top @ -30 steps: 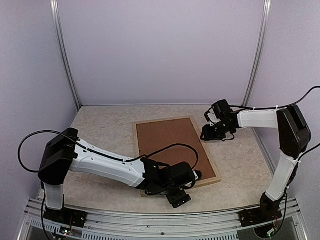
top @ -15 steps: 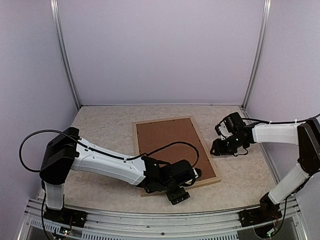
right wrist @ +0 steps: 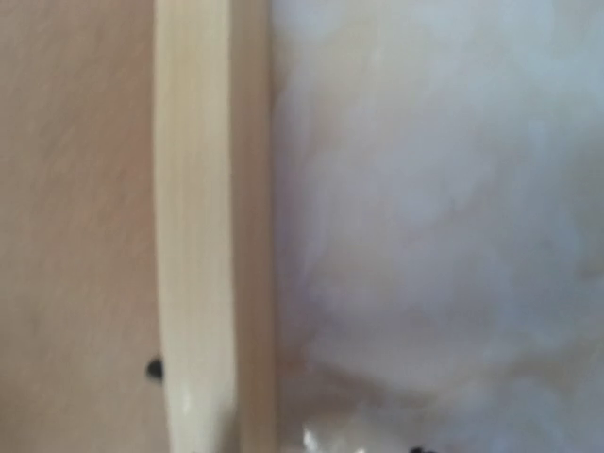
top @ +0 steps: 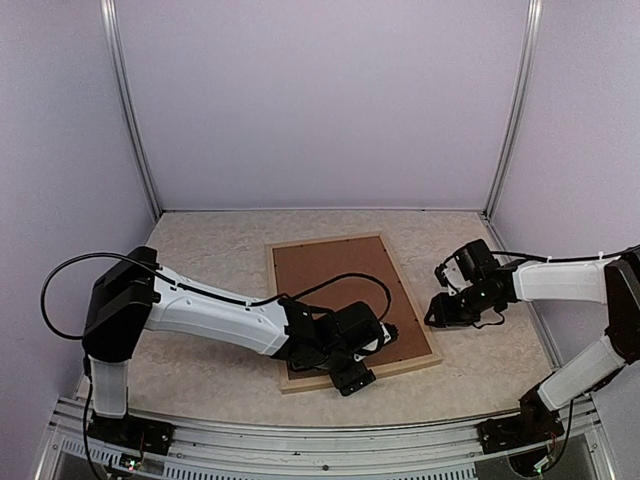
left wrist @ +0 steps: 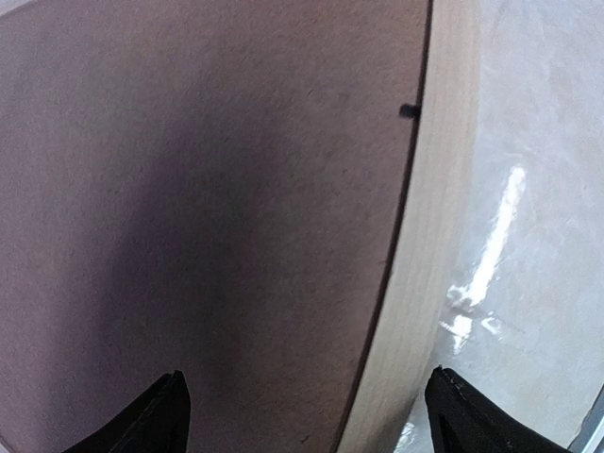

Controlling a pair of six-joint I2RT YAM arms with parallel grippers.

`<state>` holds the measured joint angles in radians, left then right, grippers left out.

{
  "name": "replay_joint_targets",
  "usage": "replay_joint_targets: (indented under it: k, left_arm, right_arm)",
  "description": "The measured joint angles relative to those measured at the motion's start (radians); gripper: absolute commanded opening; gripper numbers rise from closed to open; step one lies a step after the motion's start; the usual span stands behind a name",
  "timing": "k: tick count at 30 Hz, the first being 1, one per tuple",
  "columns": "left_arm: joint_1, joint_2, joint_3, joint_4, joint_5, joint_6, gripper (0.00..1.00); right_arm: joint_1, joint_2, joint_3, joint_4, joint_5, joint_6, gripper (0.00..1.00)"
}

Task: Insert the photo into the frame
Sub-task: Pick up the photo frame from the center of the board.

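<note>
Left jaws wide, empty, astride frame (left wrist: pixel 442 189) edge; right jaws unclear; black tab (left wrist: pixel 408 111) wrist-visible.

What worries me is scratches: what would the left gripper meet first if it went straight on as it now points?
Probably the brown backing board, just inside the wooden edge of the frame; the open left gripper straddles that edge. Depth is unclear.

Near frame edge covered, right-side views unclear

The left gripper (top: pixel 352 378) covers the near edge of the frame (top: pixel 414 298), and its wrist view cuts off all but two fingertips (left wrist: pixel 168 420). The right wrist view is blurred. From overhead the right gripper (top: pixel 447 308) is too small to read. The brown board (top: pixel 335 275) hides whatever lies beneath.
</note>
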<state>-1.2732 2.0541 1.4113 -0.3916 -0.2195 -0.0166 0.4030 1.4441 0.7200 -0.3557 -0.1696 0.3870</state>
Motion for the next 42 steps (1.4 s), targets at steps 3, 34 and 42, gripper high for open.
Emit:
replay_joint_targets:
  k: [3, 34, 42]
  left_arm:
    - [0.026, -0.021, -0.023, 0.000, 0.038, 0.008, 0.85]
    - [-0.029, 0.046, 0.048, -0.019, 0.014, 0.113, 0.25]
    - [-0.018, 0.046, 0.077, -0.052, 0.074, 0.108, 0.01]
  right_arm:
    - [0.000, -0.043, -0.027, 0.000, -0.017, 0.005, 0.48]
    - [0.000, -0.146, -0.087, -0.008, -0.037, 0.040, 0.48]
    - [0.000, -0.146, -0.087, -0.021, -0.035, 0.047, 0.48]
